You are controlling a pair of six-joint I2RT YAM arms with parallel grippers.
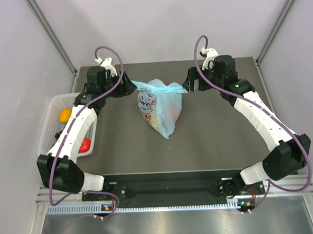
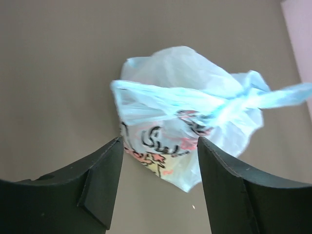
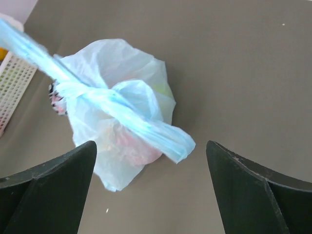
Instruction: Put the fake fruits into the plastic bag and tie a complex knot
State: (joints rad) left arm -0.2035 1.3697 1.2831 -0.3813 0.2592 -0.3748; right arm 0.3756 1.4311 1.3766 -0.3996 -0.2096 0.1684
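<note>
The bag (image 1: 161, 114). Sits on the worktop (image 1: 209, 141) toward the back, midway between the two arms and well away from the near edge. Bulges at the top, narrows to a point on the near side. Carries a printed patch (image 2: 161, 141) with dark lettering and pink marks on the side facing the left arm. Lets a pink fruit (image 3: 130, 142) show through the plastic, and a pale fruit (image 3: 165, 91), yellow-green, behind it; no telling which kinds.

The knot (image 1: 163, 88). Closes the top of the bag, twisted from the handles, with two ends sticking out sideways, one toward each arm. Seen from the right wrist, runs as a flat blue band across the bag: near end (image 3: 178, 144) loose in the gap between the fingers and touching neither, far end reaching up-left out of view, blurred.

Left hand (image 2: 160, 141). Hovers just beside the bag's left end, jaws spread wide, gripping nothing. Keeps both fingers (image 2: 100, 180) clear of the plastic.

Right hand (image 3: 151, 144). Hovers just beside the bag's right end, jaws likewise spread wide, nothing clamped between them.

Basket (image 1: 56, 105). Stands at the worktop's left edge, white mesh, partly under the left arm. Holds an orange fruit (image 1: 65, 115) and a red fruit (image 1: 84, 145), both outside the bag; the red one half hidden by the arm.
</note>
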